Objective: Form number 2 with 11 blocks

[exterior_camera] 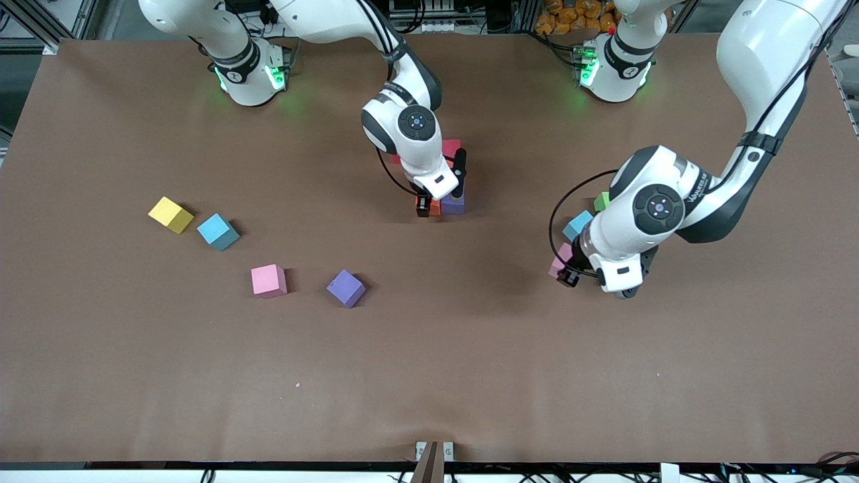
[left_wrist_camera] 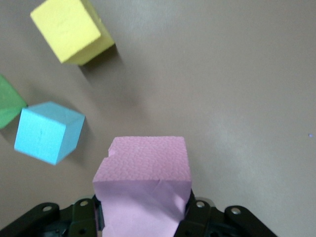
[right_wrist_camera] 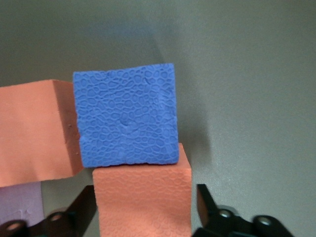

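My right gripper (exterior_camera: 431,205) is open, down at the cluster in the table's middle, one finger on each side of an orange block (right_wrist_camera: 142,197) with a gap at both sides. A purple block (right_wrist_camera: 126,118) touches that orange block, and a second orange block (right_wrist_camera: 34,133) lies beside them. A red block (exterior_camera: 451,147) lies in the cluster farther from the front camera. My left gripper (exterior_camera: 569,272) is shut on a pink block (left_wrist_camera: 143,173) toward the left arm's end. A light blue block (left_wrist_camera: 47,131) and a yellow block (left_wrist_camera: 69,29) lie near it.
A green cube (exterior_camera: 602,201) lies by the left arm's wrist. Toward the right arm's end lie loose blocks: yellow (exterior_camera: 170,215), light blue (exterior_camera: 217,231), pink (exterior_camera: 268,280) and purple (exterior_camera: 346,288). Bare brown table (exterior_camera: 429,376) fills the part nearest the front camera.
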`<state>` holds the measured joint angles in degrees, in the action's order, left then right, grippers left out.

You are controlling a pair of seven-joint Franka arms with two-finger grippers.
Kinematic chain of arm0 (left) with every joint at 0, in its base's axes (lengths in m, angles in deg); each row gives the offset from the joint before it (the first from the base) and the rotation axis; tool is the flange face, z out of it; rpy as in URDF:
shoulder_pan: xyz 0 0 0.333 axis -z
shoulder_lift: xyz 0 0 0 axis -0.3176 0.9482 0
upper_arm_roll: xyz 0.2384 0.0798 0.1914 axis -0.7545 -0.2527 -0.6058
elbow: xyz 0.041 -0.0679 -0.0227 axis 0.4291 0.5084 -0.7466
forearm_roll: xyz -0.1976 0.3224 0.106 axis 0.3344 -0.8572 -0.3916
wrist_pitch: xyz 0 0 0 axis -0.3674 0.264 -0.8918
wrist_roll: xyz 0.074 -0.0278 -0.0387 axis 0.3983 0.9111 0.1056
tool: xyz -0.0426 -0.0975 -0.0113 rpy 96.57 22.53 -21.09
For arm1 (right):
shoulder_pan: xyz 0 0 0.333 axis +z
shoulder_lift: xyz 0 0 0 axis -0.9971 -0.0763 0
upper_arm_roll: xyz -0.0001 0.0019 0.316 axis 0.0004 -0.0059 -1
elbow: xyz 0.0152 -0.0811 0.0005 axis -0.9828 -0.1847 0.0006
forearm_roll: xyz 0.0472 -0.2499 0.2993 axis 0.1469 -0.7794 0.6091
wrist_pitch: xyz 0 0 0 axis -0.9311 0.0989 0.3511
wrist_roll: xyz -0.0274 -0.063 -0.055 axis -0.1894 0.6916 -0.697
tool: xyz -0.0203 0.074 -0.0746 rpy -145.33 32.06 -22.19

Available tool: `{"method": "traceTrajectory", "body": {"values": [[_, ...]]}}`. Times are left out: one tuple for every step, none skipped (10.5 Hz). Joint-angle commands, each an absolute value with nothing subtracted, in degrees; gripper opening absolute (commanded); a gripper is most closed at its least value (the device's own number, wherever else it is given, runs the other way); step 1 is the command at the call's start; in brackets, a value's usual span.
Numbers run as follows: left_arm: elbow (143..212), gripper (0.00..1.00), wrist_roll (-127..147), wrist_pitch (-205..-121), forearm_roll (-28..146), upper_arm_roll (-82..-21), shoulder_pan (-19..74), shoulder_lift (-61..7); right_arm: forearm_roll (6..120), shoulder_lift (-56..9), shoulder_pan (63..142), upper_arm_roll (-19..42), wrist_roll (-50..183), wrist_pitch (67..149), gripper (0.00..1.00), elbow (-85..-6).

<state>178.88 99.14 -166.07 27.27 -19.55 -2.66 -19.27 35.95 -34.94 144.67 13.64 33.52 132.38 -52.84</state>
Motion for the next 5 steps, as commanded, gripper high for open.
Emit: {"method": "traceTrajectory", "body": {"values": [[178.7, 0.34, 104.6, -164.4, 28.4, -17.1, -3.0, -20.2, 35.3, -33.8, 144.8, 13.9, 33.2, 131.9, 1.0, -53.0], [178.7, 0.33, 106.0, -164.3, 28.4, -16.4, -3.0, -20.2, 35.3, -33.2, 144.5, 14.0, 33.2, 131.8, 1.0, -53.0], [178.8, 0.33, 107.8, -164.3, 28.5, -15.7, -3.0, -20.1, 35.3, -32.4, 144.3, 14.3, 33.2, 130.6, 1.0, -52.9], [178.7, 0.33, 109.4, -164.3, 28.5, -15.3, -2.8, -20.1, 35.3, -31.4, 143.5, 14.3, 33.2, 128.7, 1.0, -52.7], [178.7, 0.33, 110.1, -164.3, 29.5, -15.1, -2.6, -20.1, 35.3, -30.2, 143.1, 14.4, 33.2, 127.1, 1.0, -52.7]]}}
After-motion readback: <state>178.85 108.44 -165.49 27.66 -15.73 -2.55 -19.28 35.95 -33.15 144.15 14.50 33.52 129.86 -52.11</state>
